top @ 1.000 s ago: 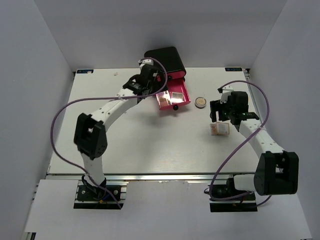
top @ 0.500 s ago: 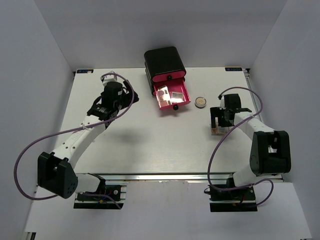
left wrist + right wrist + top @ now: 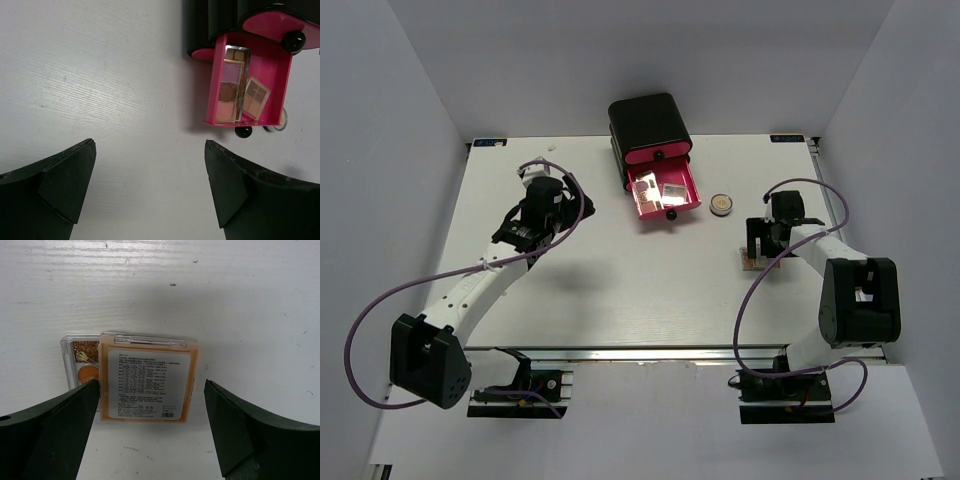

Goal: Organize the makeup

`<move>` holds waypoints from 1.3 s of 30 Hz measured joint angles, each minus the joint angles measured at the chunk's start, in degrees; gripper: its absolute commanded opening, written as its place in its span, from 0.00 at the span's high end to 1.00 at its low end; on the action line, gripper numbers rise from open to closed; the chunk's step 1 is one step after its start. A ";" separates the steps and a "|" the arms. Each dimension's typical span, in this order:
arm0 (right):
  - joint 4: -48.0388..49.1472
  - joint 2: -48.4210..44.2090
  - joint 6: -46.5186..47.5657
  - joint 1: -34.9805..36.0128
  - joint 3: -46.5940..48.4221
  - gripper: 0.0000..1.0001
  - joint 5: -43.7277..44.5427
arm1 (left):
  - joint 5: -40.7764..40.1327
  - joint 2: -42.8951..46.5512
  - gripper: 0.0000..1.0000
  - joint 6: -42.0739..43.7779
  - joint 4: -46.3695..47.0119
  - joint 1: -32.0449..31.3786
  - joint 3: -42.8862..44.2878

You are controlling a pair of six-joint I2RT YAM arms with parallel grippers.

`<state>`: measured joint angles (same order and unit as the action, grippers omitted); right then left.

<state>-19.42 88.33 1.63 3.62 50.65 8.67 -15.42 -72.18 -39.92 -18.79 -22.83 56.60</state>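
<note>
The white table (image 3: pixel 620 300) sits inside pale grey walls, with a black box (image 3: pixel 648 120) at its far edge and its pink drawer (image 3: pixel 692 196) pulled out. From above, we see that the left arm, which a second ago reached over that drawer, has swung back to the left part of the table. The left fingers (image 3: pixel 575 209) are spread wide and empty. The right arm has folded in, and the right fingers (image 3: pixel 760 248) have dropped over the palettes (image 3: pixel 752 264) near the right edge. The gold compact (image 3: pixel 722 205) lies apart on the table, between them and the drawer. The left wrist view shows bare table between the wide fingers and, further off, a long palette (image 3: pixel 229 85) and a square palette (image 3: pixel 256 94) lying in the drawer. In the right wrist view the wide fingers straddle a tan palette (image 3: pixel 147 377), label up, overlapping a glitter palette (image 3: pixel 80 356); nothing is gripped yet. We judge the drawer partly filled, with this pair next and the compact still to go.
</note>
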 measured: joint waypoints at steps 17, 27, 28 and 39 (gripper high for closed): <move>1.27 -0.83 2.34 -0.26 0.98 0.76 -7.17 | 2.84 1.70 0.02 0.11 2.27 0.00 -1.88; 10.10 0.33 1.73 12.79 20.02 0.77 -16.39 | 6.69 3.85 0.02 0.50 5.62 0.00 -4.85; 10.86 1.88 1.20 14.58 21.90 0.77 -16.37 | 6.86 4.26 0.02 0.50 5.79 0.00 -5.27; 12.31 19.80 -4.52 21.09 34.73 0.45 -11.61 | 6.60 10.99 0.02 -0.17 5.27 0.00 -9.46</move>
<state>-7.11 108.14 -2.90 24.71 85.38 -2.94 -8.82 -61.19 -40.10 -13.52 -22.83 47.13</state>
